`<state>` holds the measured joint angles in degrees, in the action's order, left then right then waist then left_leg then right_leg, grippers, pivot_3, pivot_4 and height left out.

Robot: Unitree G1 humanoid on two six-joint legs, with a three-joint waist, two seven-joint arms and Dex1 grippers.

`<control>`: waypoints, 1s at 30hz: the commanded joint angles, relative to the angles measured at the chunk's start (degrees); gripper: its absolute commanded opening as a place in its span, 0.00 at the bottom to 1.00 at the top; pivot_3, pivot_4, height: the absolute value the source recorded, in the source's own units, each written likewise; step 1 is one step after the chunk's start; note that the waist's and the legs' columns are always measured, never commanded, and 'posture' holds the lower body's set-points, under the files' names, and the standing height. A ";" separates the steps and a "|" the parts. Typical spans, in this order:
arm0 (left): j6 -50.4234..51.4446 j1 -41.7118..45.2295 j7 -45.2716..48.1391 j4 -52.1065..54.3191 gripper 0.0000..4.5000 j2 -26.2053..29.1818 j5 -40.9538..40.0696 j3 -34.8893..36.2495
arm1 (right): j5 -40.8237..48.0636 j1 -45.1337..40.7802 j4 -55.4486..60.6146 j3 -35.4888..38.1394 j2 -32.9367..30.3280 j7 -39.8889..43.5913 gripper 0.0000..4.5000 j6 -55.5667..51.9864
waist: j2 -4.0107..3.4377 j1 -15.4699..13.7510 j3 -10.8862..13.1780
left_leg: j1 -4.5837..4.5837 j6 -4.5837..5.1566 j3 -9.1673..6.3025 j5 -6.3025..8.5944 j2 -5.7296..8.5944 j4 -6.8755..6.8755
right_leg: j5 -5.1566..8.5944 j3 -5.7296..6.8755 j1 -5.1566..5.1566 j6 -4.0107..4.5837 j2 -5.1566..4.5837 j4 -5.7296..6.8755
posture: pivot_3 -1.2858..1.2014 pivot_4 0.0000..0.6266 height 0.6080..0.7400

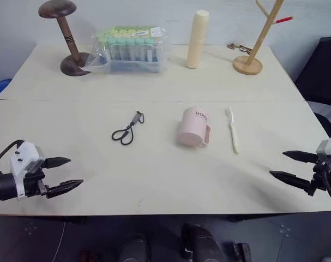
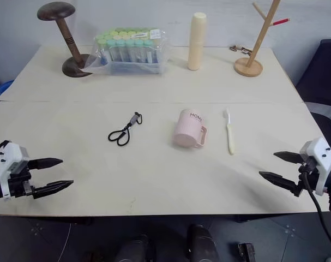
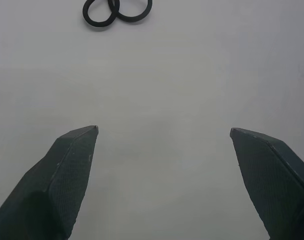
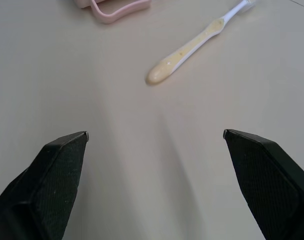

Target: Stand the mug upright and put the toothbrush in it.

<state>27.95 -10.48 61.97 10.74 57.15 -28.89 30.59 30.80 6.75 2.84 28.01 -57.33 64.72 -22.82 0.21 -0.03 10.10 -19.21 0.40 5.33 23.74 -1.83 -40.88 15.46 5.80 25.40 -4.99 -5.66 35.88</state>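
The pale pink mug rests at the table's middle with its closed base turned toward me, so its opening is hidden. Its handle points toward the toothbrush. That cream-white toothbrush lies flat just right of the mug, bristled head at the far end; its handle end shows ahead of my right gripper. My left gripper hovers open near the front left edge, holding nothing. My right gripper hovers open at the front right, also holding nothing, well short of the toothbrush.
Small black scissors lie left of the mug. Along the back stand a brown mushroom-shaped stand, a clear box of capped tubes, a tall cream cylinder and a wooden branch rack.
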 commanded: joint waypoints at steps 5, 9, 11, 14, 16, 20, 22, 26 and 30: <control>-0.48 -0.07 -0.18 0.03 1.00 -0.04 0.91 0.16 | 0.50 0.80 1.75 2.89 0.06 -0.28 1.00 -0.05 | 0.00 0.05 0.00 | 0.00 0.00 0.01 0.00 0.01 0.00 | 0.00 0.00 0.00 0.00 0.01 0.00 | 0.52 0.24 1.00; -0.95 -0.45 0.06 -0.10 1.00 -0.31 1.16 0.39 | 0.48 0.80 1.69 2.82 -0.02 -0.46 1.00 -0.08 | 0.00 0.02 0.00 | 0.00 0.00 0.01 0.00 0.01 0.00 | 0.00 0.00 0.00 0.00 0.01 0.00 | 0.52 0.24 1.00; -1.29 -0.91 0.11 -0.37 1.00 -0.53 1.40 0.65 | 0.49 0.79 1.70 2.74 -0.02 -0.56 1.00 -0.15 | 0.00 0.04 0.00 | 0.00 0.00 0.01 0.00 0.00 0.00 | 0.00 0.00 0.00 0.00 0.01 0.00 | 0.52 0.24 1.00; -1.56 -1.34 -0.01 -0.35 1.00 -0.83 1.54 0.82 | 0.45 0.85 1.63 2.61 0.02 -0.58 1.00 -0.08 | 0.00 0.05 0.00 | 0.00 0.00 0.00 0.00 0.00 0.00 | 0.00 0.00 0.00 0.00 0.02 0.00 | 0.52 0.24 1.00; -1.47 -1.50 -0.15 -0.13 1.00 -1.04 1.47 0.92 | 0.29 0.62 1.40 2.38 0.09 -0.74 1.00 0.12 | 0.00 0.00 0.00 | 0.00 0.00 0.01 0.00 0.00 -0.01 | 0.00 0.00 0.00 0.00 0.01 0.00 | 0.52 0.24 1.00; -1.41 -1.20 -0.07 -0.68 1.00 -1.31 1.19 0.92 | 0.08 -0.01 1.17 1.97 0.18 -1.26 1.00 0.19 | 0.00 0.01 0.00 | 0.00 0.00 0.00 0.00 0.00 -0.01 | 0.00 0.00 0.00 0.00 0.01 0.00 | 0.52 0.24 1.00; -1.30 -0.86 0.42 -1.11 1.00 -1.55 0.45 0.92 | 0.07 -0.12 1.34 1.77 0.32 -1.54 1.00 0.05 | 0.00 0.01 0.00 | 0.00 0.00 0.01 0.00 0.00 -0.01 | 0.00 0.00 0.00 0.00 0.01 0.01 | 0.52 0.24 1.00; -1.64 -0.09 0.41 -1.69 1.00 -1.67 0.59 0.44 | 1.67 -0.33 2.05 2.03 0.70 -2.25 1.00 -2.27 | 0.00 0.01 0.00 | 0.00 0.00 0.01 0.00 0.00 -0.01 | 0.00 0.00 0.00 0.00 0.01 0.01 | 0.52 0.24 1.00; -1.17 0.45 0.15 -1.53 1.00 -2.12 0.37 -0.10 | 2.56 0.60 3.64 2.41 1.10 -2.51 1.00 -4.26 | 0.00 -0.01 0.00 | 0.00 0.00 0.01 0.00 0.00 -0.01 | 0.00 0.00 0.00 0.00 0.01 0.01 | 0.52 0.24 1.00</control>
<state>27.15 -10.40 62.11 8.49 55.13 -27.80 30.30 32.38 7.16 4.66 28.01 -56.51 62.67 -26.54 0.21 -0.04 10.10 -19.21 0.40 5.34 23.74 -1.83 -40.89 15.46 5.80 25.40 -5.00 -5.65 35.90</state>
